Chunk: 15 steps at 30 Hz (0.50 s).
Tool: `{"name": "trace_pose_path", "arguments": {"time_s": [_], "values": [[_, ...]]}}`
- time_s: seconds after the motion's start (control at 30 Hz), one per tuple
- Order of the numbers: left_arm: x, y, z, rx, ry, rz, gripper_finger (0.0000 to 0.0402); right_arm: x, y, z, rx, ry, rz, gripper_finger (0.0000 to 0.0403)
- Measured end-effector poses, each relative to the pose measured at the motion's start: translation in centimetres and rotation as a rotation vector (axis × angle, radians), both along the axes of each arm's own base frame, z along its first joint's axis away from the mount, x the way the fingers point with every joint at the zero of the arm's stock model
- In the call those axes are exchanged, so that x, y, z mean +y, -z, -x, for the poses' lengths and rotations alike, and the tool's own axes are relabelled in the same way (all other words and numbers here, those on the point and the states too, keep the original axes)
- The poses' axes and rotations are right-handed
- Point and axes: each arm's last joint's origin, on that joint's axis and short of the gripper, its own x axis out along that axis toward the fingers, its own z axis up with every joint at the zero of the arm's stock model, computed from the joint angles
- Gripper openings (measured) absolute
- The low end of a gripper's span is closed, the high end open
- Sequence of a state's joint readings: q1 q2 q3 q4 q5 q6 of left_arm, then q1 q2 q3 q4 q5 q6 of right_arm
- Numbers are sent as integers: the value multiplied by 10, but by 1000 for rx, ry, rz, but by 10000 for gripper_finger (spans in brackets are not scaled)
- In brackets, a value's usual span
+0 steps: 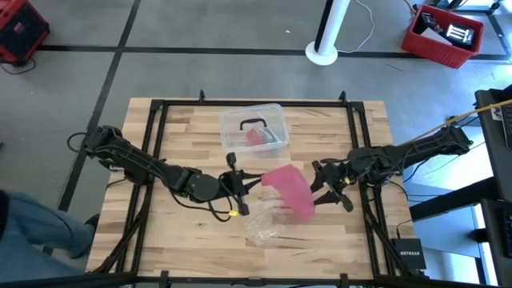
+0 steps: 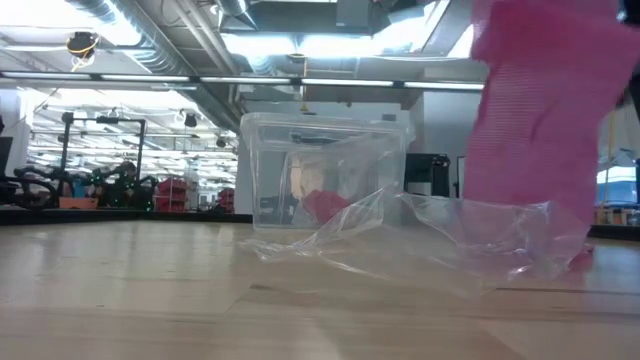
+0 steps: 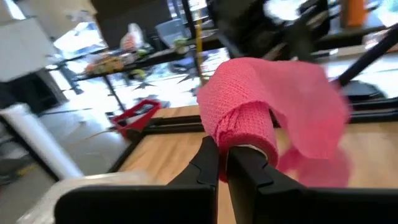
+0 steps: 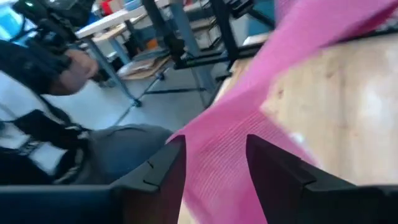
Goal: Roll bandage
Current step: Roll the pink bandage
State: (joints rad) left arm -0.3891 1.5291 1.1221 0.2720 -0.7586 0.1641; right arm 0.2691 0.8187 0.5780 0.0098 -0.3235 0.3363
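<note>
Left gripper: my left gripper (image 3: 222, 163) is clamping on the rolled end of the bandage (image 3: 249, 127), fingers (image 3: 205, 163) pressed close together on the roll's edge; in the high view it (image 1: 246, 182) is sitting mid-bench, reaching toward the centre.
Bandage: I am holding it lifted off the bench (image 1: 184, 232); a small wound core is sitting at my left fingertips and a loose pink flap is fanning out beyond it. From above, the strip (image 1: 290, 189) is running between my two grippers, slanting toward the right one. In the low view it (image 2: 545, 120) is hanging as a wide pink sheet reaching down to the wood.
Right gripper: my right gripper (image 4: 214, 163) is standing with its fingers (image 4: 163, 171) apart, the pink strip (image 4: 249, 140) passing between them; I cannot tell whether either finger is touching the fabric. From above it (image 1: 330, 189) is sitting at the strip's right edge.
Wrapper: a crumpled clear wrapper (image 1: 262, 224) is lying on the bench just below the bandage in the high view; in the low view it (image 2: 420, 240) is spreading in front of the box.
Box: a clear plastic box (image 1: 254, 128) with pink and green contents is sitting at the bench's far side, apart from both grippers.
Beyond: a person (image 4: 56, 118) in dark clothing is showing past the bench edge in the right wrist view.
</note>
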Motion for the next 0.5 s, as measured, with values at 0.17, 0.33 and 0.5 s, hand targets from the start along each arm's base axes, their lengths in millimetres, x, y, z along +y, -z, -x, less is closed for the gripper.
{"name": "trace_pose_path", "arguments": {"time_s": [0.17, 0.33, 0.5], "values": [[11, 0, -3, 11, -60, -31, 6, 5, -16, -9, -169, -67, -108, 169], [14, 17, -10, 94, -74, -59, 6, 3, -54, -9, -428, -48, -157, 169], [6, 43, -23, 182, -5, -99, 6, -16, -110, -6, -503, 197, -34, 169]]}}
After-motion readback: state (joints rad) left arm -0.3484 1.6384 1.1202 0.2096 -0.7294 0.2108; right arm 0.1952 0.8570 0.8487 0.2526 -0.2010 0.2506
